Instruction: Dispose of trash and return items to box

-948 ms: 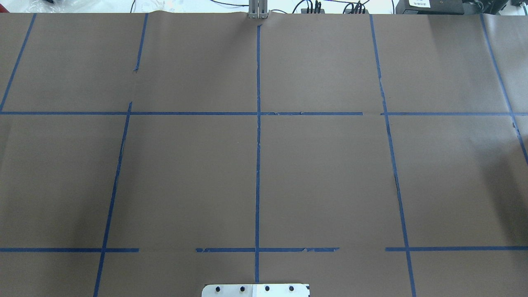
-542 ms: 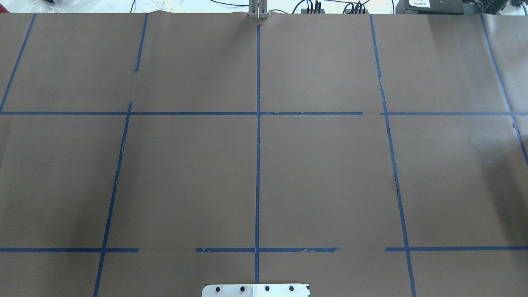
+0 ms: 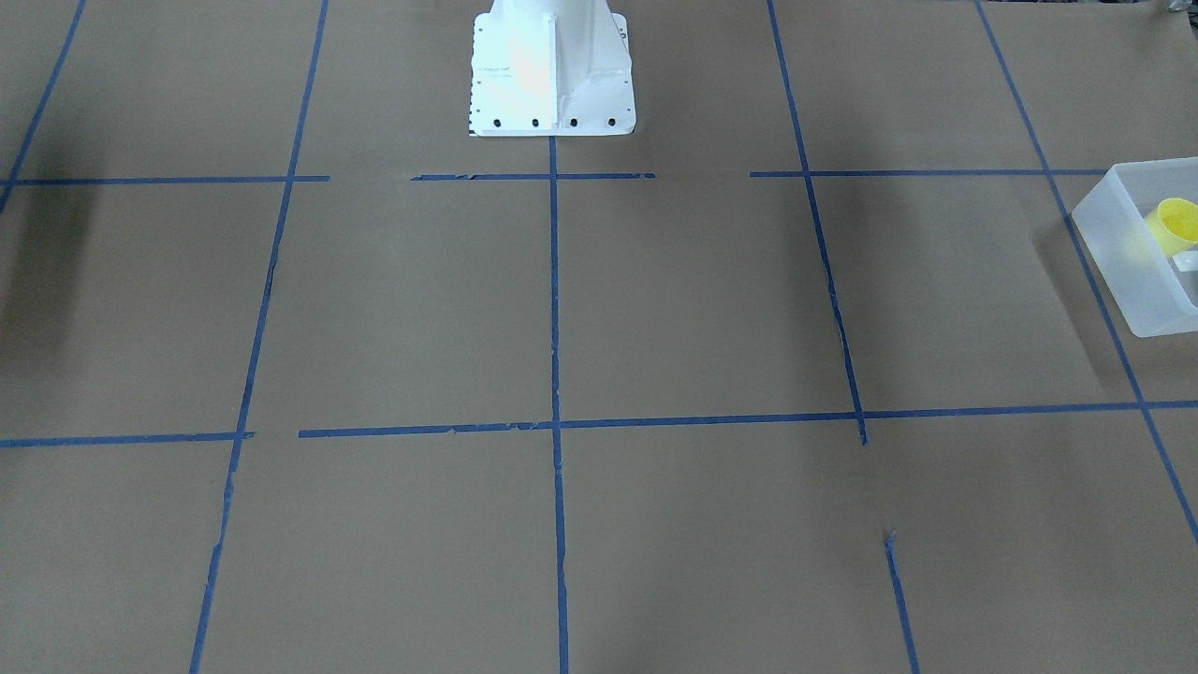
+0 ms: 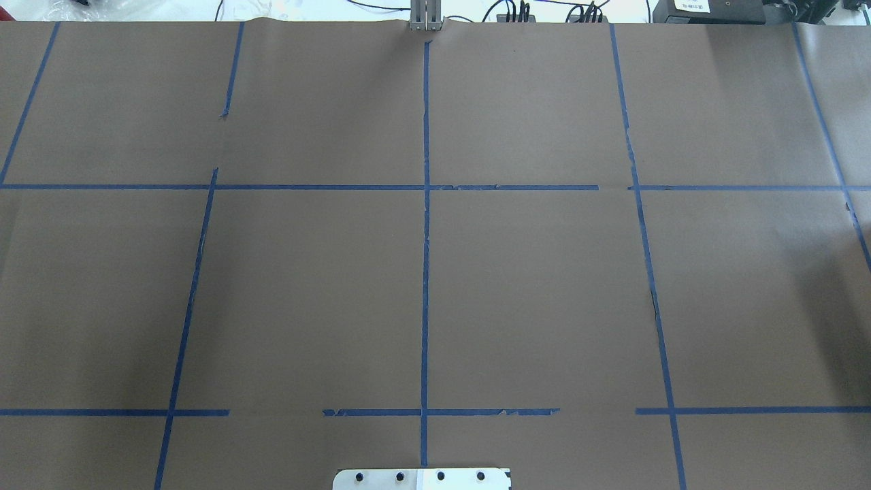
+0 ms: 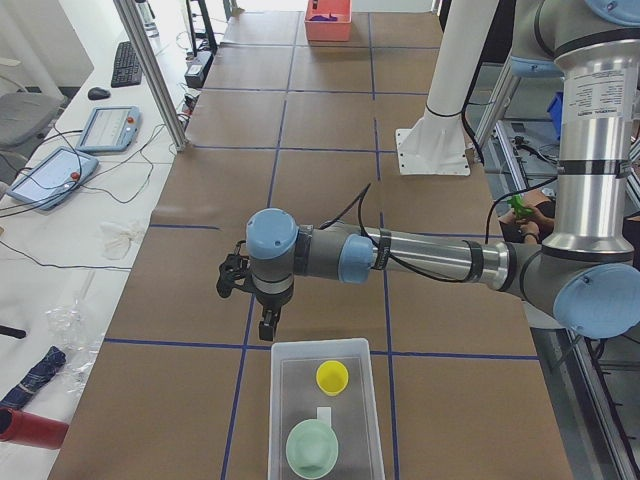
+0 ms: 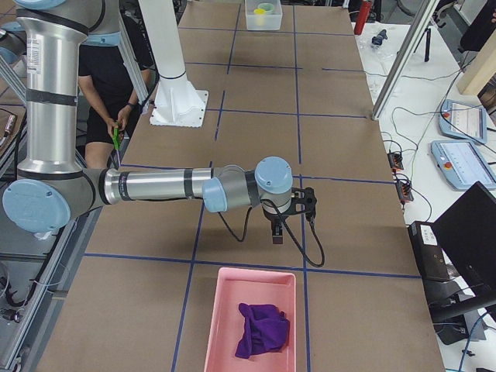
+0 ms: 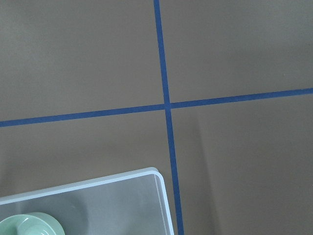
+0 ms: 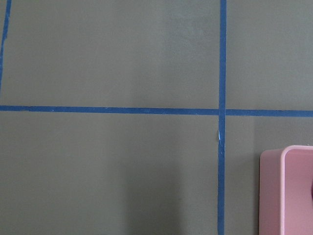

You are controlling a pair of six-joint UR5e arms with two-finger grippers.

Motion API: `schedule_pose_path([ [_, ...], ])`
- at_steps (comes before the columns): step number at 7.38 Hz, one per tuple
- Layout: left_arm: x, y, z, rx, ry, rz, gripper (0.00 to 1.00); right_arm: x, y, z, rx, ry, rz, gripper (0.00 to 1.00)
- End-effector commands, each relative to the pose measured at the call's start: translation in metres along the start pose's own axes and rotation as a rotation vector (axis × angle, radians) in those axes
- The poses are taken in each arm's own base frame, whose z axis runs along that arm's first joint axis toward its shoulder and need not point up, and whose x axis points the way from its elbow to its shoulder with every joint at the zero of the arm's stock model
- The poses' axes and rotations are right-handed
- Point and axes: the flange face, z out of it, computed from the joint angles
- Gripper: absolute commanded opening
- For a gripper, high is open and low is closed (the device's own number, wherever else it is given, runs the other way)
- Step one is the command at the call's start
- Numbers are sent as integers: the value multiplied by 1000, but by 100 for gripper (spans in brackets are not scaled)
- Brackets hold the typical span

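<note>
Yellow cup (image 5: 332, 377) sits inside translucent box (image 5: 276, 420), returned, I judge | left gripper (image 5: 267, 330) hangs beside box | right gripper (image 6: 276, 235) | both jaws: cannot tell.

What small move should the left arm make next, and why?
Probably lift the left claw away and stop: the yellow cup already sits in the translucent bin beside the green bowl, so nothing seems left to return.
</note>
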Motion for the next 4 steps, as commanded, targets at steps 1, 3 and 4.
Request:
schedule_pose_path([
  [1,1,0,-1,1,0,1,100,8,5,0,-2,6,17,100],
  [3,1,-1,-1,2,0,2,100,27,8,-10,30,73,38,100],
  [4,1,-1,-1,2,0,2,100,33,7,-13,40,118,37,100],
])
